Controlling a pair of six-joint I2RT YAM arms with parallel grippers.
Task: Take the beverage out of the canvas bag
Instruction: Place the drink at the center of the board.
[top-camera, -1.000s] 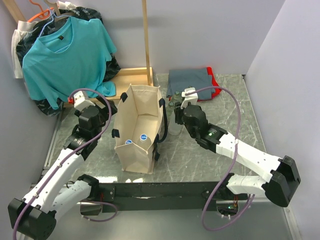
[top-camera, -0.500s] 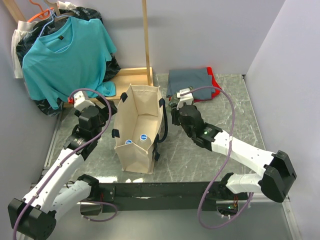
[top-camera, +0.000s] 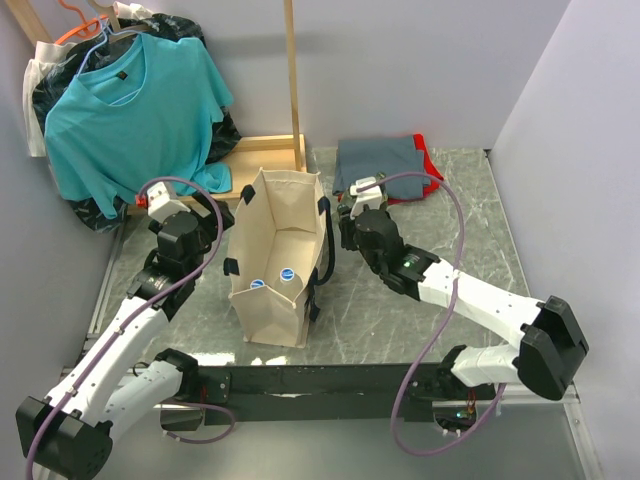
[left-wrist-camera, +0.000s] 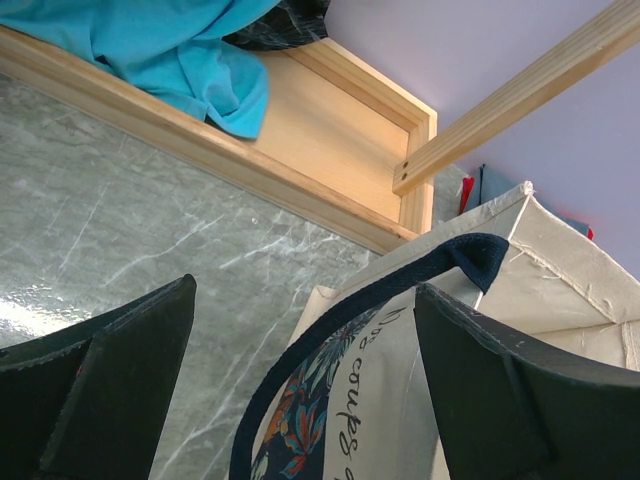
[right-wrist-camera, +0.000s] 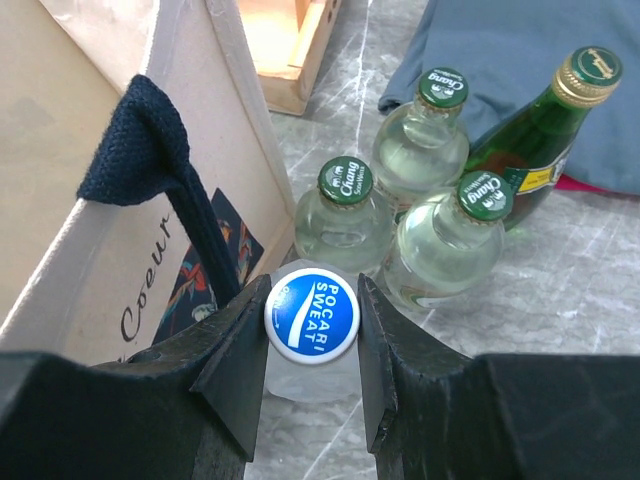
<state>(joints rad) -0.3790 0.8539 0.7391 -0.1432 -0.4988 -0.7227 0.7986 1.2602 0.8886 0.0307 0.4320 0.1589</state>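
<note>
Beverage (right-wrist-camera: 312, 318), clamped in right hand (right-wrist-camera: 312, 345), is beside canvas bag (right-wrist-camera: 110, 240).

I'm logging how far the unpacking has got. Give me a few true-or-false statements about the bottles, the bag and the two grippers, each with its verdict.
1. The right gripper is shut on a blue-capped bottle. True.
2. That bottle is inside the canvas bag. False: it is outside, beside the bag's right wall.
3. Two blue-capped bottles stand inside the bag. True.
4. The left gripper clamps the bag's handle. False: its fingers stand wide apart and grip nothing.
5. Four clear green-capped bottles stand on the table. False: there are three, plus a green glass bottle with a gold cap.
</note>
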